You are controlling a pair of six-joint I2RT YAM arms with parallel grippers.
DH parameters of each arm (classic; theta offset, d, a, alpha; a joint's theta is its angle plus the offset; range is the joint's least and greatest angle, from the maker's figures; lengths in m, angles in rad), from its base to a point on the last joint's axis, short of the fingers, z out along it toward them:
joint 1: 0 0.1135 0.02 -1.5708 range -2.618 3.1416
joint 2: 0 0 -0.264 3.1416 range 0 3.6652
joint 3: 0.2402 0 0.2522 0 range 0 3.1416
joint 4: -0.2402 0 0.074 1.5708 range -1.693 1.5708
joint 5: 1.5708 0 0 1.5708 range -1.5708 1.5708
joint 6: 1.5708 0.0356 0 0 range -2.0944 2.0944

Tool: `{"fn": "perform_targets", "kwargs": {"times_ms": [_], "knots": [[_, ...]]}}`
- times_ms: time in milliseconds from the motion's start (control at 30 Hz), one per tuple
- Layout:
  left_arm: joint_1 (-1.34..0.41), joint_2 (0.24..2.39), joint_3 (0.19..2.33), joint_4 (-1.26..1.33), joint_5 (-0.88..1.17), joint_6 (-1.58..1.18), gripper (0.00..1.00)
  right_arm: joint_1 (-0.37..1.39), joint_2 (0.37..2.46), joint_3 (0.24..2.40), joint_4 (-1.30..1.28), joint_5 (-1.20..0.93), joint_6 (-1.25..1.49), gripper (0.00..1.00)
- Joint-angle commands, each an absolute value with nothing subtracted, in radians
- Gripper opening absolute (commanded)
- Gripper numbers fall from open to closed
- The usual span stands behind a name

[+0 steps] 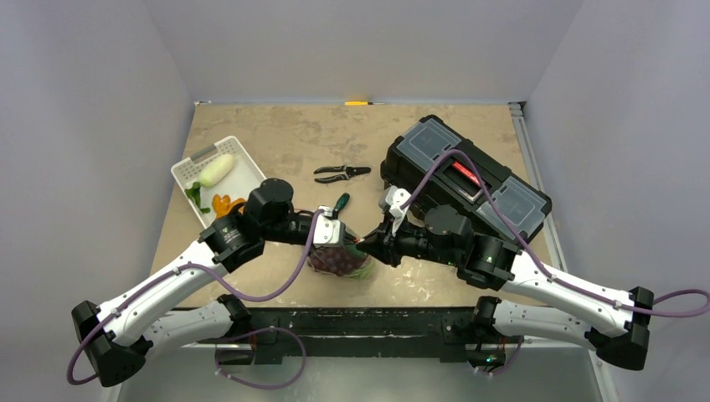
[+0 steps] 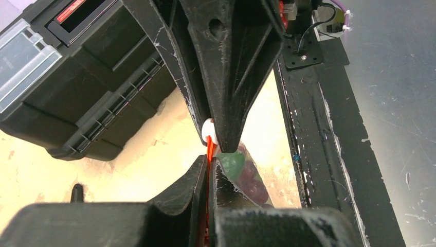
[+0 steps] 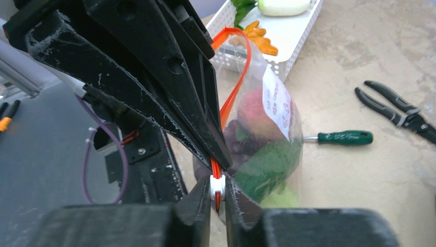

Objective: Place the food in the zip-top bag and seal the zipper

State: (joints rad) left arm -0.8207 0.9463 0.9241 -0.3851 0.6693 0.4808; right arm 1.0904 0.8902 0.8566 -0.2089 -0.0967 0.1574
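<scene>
A white slotted basket [image 1: 245, 177] sits upper left, black-handled pliers [image 1: 342, 173] at centre, a green-handled screwdriver [image 1: 340, 203] just below them, a black toolbox [image 1: 465, 174] right of centre

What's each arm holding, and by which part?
The zip-top bag, by its zipper: left gripper clamps the zipper itself, right gripper the white slider on it.

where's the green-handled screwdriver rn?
Top view: the green-handled screwdriver lies mid-table, just beyond the zip-top bag held between the grippers, with the pliers farther back.
</scene>
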Motion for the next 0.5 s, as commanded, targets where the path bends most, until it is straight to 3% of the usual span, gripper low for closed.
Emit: {"fn": "perform_targets", "kwargs": {"times_ms": [0,67,100,167,267,367,467], "knots": [[-0.825,0.932,0.967,-0.349,0.693,0.471,0.0,1.087,0.883,0.84,-0.14,-0.077,0.149,0.02],[-0.825,0.929,0.964,-0.357,0.674,0.481,0.0,1.086,0.87,0.834,-0.137,-0.054,0.148,0.0],[-0.824,0.926,0.959,-0.359,0.662,0.488,0.06,1.086,0.858,0.83,-0.135,-0.047,0.147,0.0],[-0.823,0.925,0.949,-0.358,0.625,0.49,0.36,1.086,0.839,0.82,-0.126,-0.041,0.146,0.0],[-0.807,0.937,0.95,-0.37,0.599,0.5,0.56,1.087,0.821,0.806,-0.114,-0.046,0.14,0.0],[-0.778,0.958,0.96,-0.367,0.637,0.477,0.64,1.087,0.823,0.806,-0.107,-0.069,0.133,0.0],[-0.752,0.977,0.976,-0.374,0.689,0.46,0.62,1.087,0.829,0.808,-0.11,-0.073,0.127,0.0]]}}
